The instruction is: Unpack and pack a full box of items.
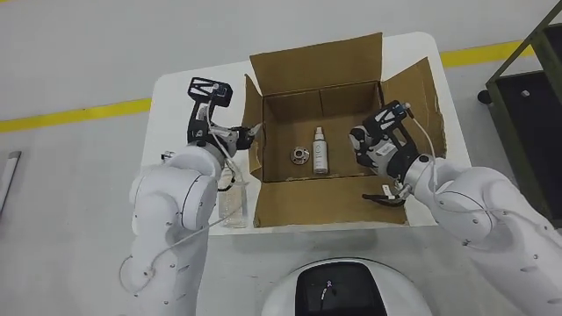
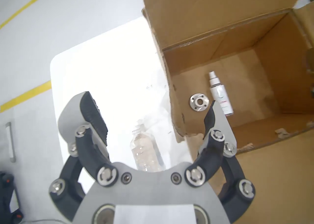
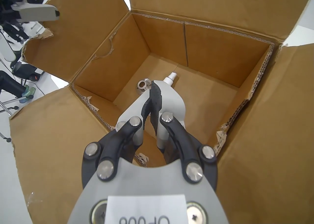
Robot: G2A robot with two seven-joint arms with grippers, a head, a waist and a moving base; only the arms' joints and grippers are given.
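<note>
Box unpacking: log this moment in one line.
box open; inside spray bottle, flange; clear bottle on table; left tool open; right tool shut

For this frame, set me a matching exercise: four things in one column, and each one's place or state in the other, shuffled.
Things:
1. spray bottle
2. clear bottle
3. left hand
4. right hand

Places or states:
A. shut, above the box
B. on the table, outside the box
C. open, holding nothing
D. lying on the box floor beside the metal flange

Pairs: 1-D, 2-B, 3-C, 4-A
</note>
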